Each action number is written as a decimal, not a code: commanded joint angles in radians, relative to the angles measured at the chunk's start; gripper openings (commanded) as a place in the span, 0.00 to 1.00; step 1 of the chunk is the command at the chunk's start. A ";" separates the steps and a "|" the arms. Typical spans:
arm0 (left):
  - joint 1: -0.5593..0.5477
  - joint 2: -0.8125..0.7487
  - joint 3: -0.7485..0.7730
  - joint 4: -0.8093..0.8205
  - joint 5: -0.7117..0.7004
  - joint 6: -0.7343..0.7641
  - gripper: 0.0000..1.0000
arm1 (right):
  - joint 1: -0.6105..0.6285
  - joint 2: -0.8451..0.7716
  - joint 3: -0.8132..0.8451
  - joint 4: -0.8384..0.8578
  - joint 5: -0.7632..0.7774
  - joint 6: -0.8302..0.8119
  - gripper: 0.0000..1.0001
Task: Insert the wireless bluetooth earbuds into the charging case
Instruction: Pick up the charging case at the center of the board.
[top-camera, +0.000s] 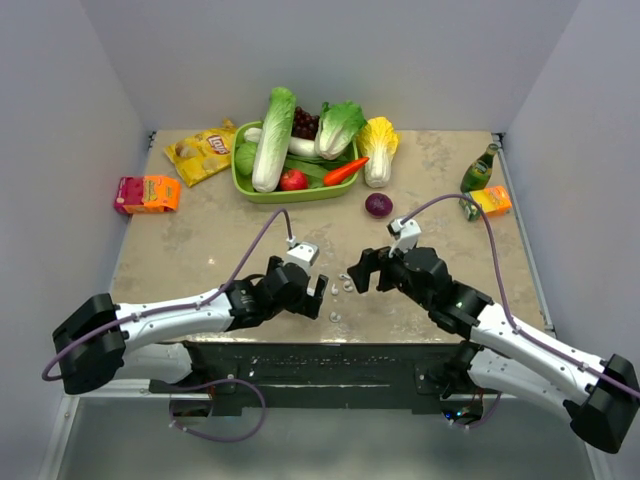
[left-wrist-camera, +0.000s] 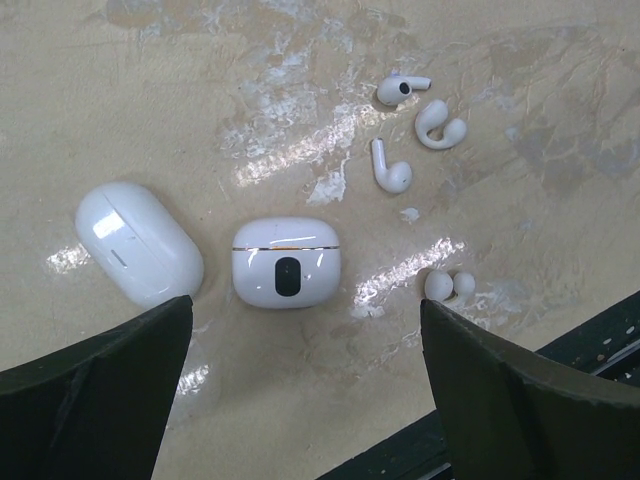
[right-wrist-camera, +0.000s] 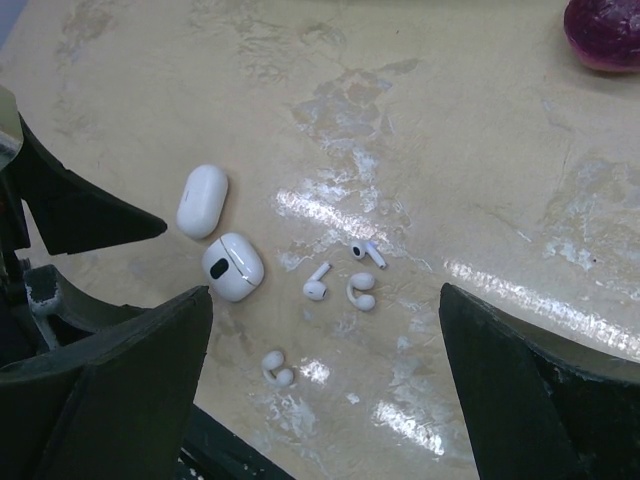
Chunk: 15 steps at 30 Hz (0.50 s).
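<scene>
Lying loose on the tan table (top-camera: 200, 240), the wireless bluetooth earbuds (left-wrist-camera: 390, 168) sit near the charging case (left-wrist-camera: 285, 262), whose lid looks closed. None is inserted, so the whole task is left to do. A plain white second case (left-wrist-camera: 138, 240) lies just beside it. The left gripper (top-camera: 318, 295) and right gripper (top-camera: 357, 275) hover above, jaws spread wide, holding nothing. Neither case shows readable writing. A distant yellow chip bag (top-camera: 203, 152) carries a red logo, apparently Lay's.

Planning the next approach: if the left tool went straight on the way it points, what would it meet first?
Most likely the charging case with the dark centre, lying on the table between the fingers of the open left tool; the plain white case sits aside. Depth is unclear.
</scene>
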 joint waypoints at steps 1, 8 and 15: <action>-0.005 0.010 0.041 0.028 -0.020 0.039 1.00 | 0.000 -0.014 0.020 -0.014 0.004 -0.017 0.98; -0.005 -0.026 -0.028 0.117 -0.095 0.049 1.00 | 0.000 -0.037 0.014 -0.020 0.014 -0.019 0.98; -0.004 0.038 -0.013 0.070 -0.040 0.075 0.98 | 0.000 -0.040 0.013 -0.020 0.016 -0.020 0.98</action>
